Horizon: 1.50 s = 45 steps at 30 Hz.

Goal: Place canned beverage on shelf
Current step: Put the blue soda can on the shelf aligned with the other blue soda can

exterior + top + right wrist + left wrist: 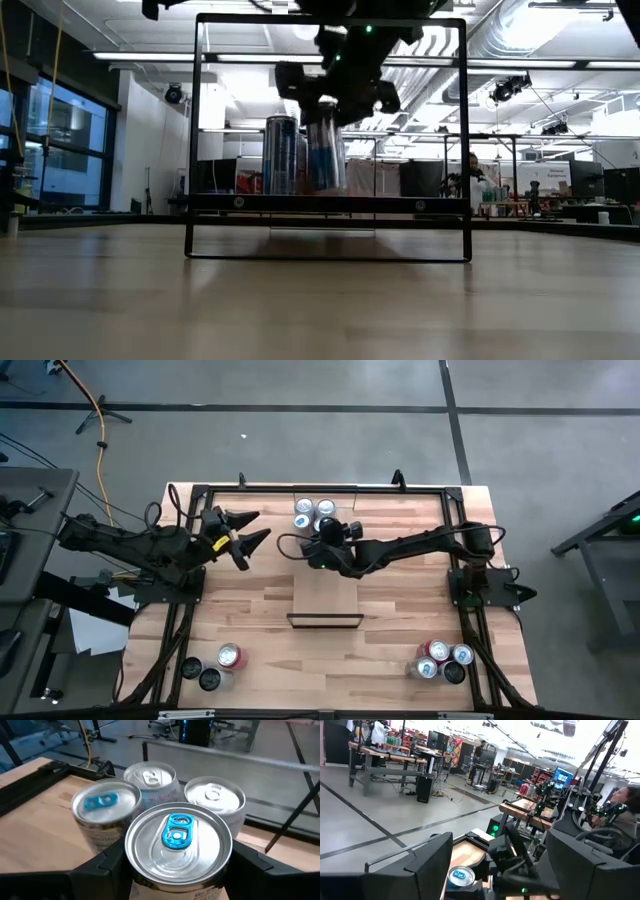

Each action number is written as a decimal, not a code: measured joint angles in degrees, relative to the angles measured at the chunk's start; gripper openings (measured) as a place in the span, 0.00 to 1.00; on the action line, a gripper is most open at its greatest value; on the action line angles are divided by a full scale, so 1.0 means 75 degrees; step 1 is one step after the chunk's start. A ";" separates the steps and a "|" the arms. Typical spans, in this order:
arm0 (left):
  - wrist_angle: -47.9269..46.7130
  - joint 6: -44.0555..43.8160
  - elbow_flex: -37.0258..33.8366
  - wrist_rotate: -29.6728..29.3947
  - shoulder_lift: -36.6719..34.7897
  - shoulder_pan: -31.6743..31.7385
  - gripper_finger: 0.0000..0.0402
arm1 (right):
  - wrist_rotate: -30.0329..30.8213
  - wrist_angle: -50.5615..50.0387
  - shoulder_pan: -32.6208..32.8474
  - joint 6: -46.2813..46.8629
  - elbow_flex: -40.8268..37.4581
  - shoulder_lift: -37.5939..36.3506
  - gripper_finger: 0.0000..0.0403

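open-plan robotics lab, workbenches (390,755), monitors (563,776), exposed ceiling ducts (540,25)

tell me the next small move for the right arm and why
Probably open the right end effector and lift straight up. Its fingers grip a blue-tabbed can, which seems to stand on the shelf beside three other cans. A sideways retreat could knock them. The left end effector waits open, off to the side.

Silver can (177,845) with blue tab, light-wood shelf (325,595), possibly red cans (438,651)
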 joint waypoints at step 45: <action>0.0485 -0.0294 0.0009 0.0035 0.0012 0.0003 0.69 | -0.1804 -0.0673 -0.0391 -0.2633 0.0105 -0.1258 0.72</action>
